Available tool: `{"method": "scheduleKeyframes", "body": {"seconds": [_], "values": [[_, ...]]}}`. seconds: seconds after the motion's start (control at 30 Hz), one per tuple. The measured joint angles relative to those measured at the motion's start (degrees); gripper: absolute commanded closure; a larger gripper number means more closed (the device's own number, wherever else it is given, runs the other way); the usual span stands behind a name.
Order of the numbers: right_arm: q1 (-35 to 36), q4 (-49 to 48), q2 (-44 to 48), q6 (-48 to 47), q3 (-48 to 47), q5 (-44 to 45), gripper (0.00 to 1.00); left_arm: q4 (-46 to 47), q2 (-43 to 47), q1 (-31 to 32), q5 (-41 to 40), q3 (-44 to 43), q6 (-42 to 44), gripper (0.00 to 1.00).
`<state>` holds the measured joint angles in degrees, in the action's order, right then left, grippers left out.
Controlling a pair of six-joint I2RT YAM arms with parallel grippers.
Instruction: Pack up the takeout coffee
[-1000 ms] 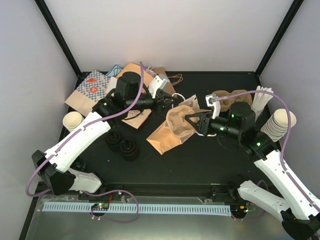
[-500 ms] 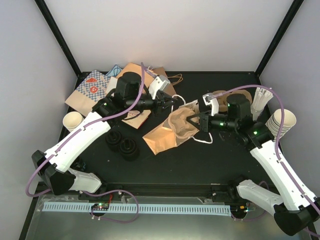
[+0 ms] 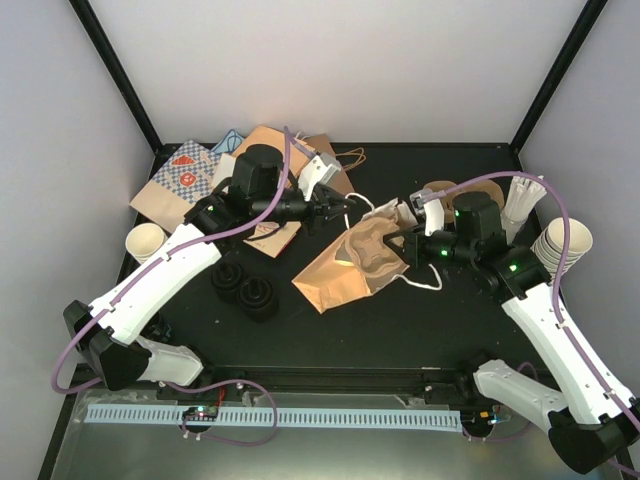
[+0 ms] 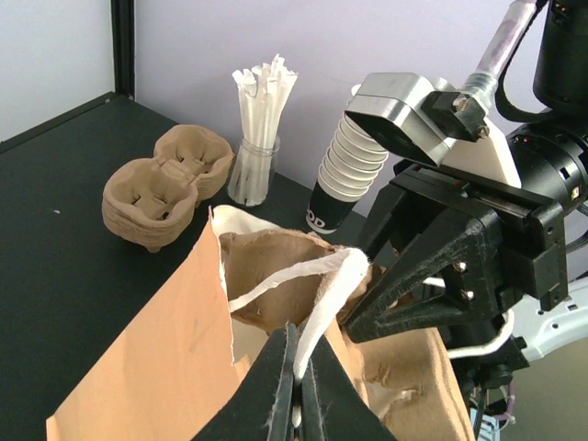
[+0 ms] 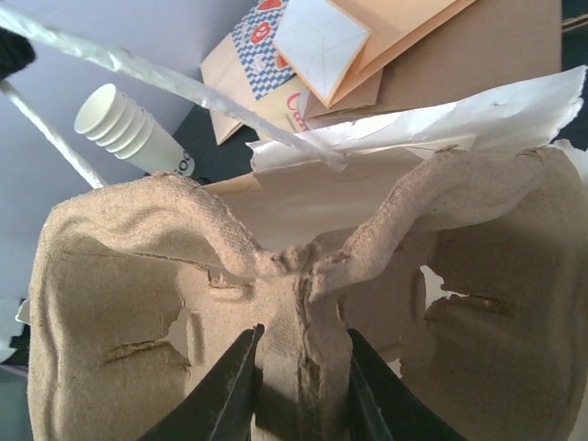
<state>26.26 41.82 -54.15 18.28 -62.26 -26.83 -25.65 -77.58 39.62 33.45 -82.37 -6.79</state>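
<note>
Right claw [image 5: 301,338], narrowed, grips the central ridge of a rough, brown moulded-pulp two-cup carrier [image 5: 138,266]. The carrier sits at the centre of the counter [image 3: 450,320], inside the mouth of one crumpled kraft paper bag [image 3: 330,280], and its lower edge is cut off. Left claw [image 4: 296,347], pinched shut, holds the bag's white twisted-paper handle [image 4: 317,280]. A second carrier [image 4: 165,188] sits toward 2 o'clock.

Carrier [image 3: 371,251] sits in mouth of bag [image 3: 328,284], lids [image 3: 250,290] to its left.
</note>
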Motion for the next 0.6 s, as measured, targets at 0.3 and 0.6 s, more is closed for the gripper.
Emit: {"method": "scheduleKeyframes", "body": {"seconds": [0.3,0.6], "values": [[0.0,1.7,0.0,-3.0,0.0,4.5,0.77,-2.0,0.0,0.0,0.7,0.0,2.3,0.98],[0.0,4.4,0.0,-6.3,-0.7,9.8,0.77,-4.9,0.6,0.0,0.7,0.0,4.7,0.98]]}}
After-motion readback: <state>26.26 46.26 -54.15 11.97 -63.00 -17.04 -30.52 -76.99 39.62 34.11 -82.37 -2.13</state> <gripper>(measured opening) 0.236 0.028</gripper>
